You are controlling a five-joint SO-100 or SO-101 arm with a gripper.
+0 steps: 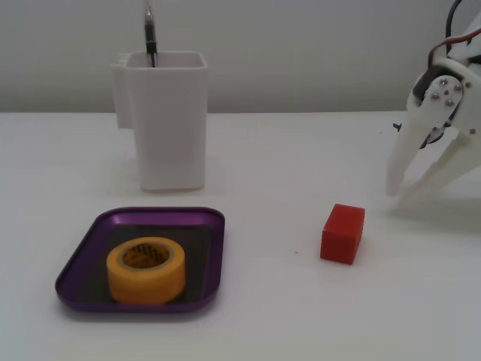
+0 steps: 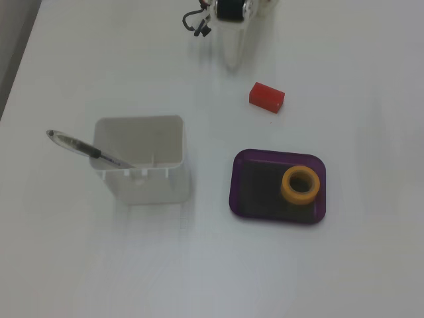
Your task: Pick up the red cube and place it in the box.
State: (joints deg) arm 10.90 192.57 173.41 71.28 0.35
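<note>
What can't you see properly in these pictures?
- Pincer: the right edge of a fixed view cuts off the arm; the top edge crops it in the other.
- Pen: its lower end is hidden inside the white container.
- Purple tray floor: partly covered by the yellow tape roll.

White table (image 1: 301,316) with red cube (image 1: 343,233), purple box (image 1: 86,248), white container (image 1: 167,120)
</note>
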